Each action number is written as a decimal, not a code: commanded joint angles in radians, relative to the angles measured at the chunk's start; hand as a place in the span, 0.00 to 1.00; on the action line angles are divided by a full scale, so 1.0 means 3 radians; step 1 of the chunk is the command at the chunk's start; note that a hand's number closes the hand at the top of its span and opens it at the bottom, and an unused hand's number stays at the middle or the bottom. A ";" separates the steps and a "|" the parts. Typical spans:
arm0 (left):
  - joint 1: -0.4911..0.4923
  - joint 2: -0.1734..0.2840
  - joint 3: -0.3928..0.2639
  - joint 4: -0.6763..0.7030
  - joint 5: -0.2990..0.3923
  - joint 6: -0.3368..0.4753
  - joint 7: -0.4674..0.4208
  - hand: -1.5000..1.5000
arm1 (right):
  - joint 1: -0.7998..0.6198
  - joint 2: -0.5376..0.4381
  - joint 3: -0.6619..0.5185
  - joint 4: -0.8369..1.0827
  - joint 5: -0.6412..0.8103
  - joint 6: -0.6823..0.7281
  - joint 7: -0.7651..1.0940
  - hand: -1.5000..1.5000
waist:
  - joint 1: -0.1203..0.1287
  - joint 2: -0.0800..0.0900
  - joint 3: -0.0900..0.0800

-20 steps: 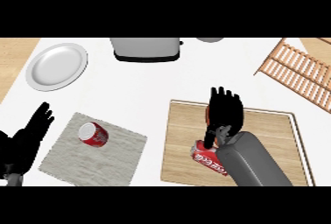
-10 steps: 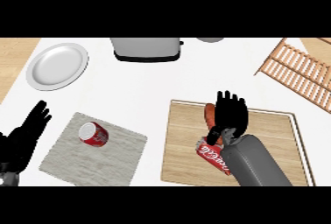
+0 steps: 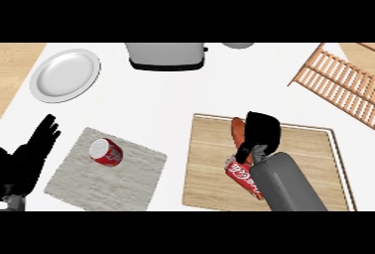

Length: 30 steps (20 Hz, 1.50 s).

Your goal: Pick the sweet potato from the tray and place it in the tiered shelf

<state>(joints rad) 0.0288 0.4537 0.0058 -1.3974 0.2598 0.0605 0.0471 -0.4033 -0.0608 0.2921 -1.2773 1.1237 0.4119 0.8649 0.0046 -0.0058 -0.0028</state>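
Note:
The orange-red sweet potato (image 3: 237, 130) lies on the wooden tray (image 3: 307, 149), near its far left part. My right hand (image 3: 264, 130) sits over it with fingers curled down round it, hiding most of its right side. Only the sweet potato's left edge shows beside the hand. My left hand (image 3: 33, 154) rests open at the view's left edge, fingers up, next to the grey mat (image 3: 81, 183). The wooden tiered shelf (image 3: 338, 82) stands at the far right.
A red can (image 3: 245, 179) lies on the tray against my right forearm. Another red can (image 3: 107, 152) lies on the grey mat. A white plate (image 3: 66, 74) sits far left, a toaster (image 3: 164, 55) at the back middle, a cup (image 3: 238, 45) behind it.
My right hand's fingers, straight before, have curled down over the sweet potato. The can on the tray has shifted slightly right beside the forearm. The left hand has not moved.

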 commanded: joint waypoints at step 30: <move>0.0032 -0.0258 0.0292 -0.0027 -0.0299 -0.0182 0.0043 0.50 | 0.0288 -0.0810 -0.1169 -0.1320 -0.0470 -0.0584 -0.0787 1.00 | -0.0052 0.0001 0.0008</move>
<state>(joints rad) 0.0260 0.3892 0.0905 -1.3913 0.1795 -0.0031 0.0609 -0.3390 -0.2900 -0.0099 -1.5110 1.0317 0.1817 0.5841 -0.0068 -0.0029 -0.0001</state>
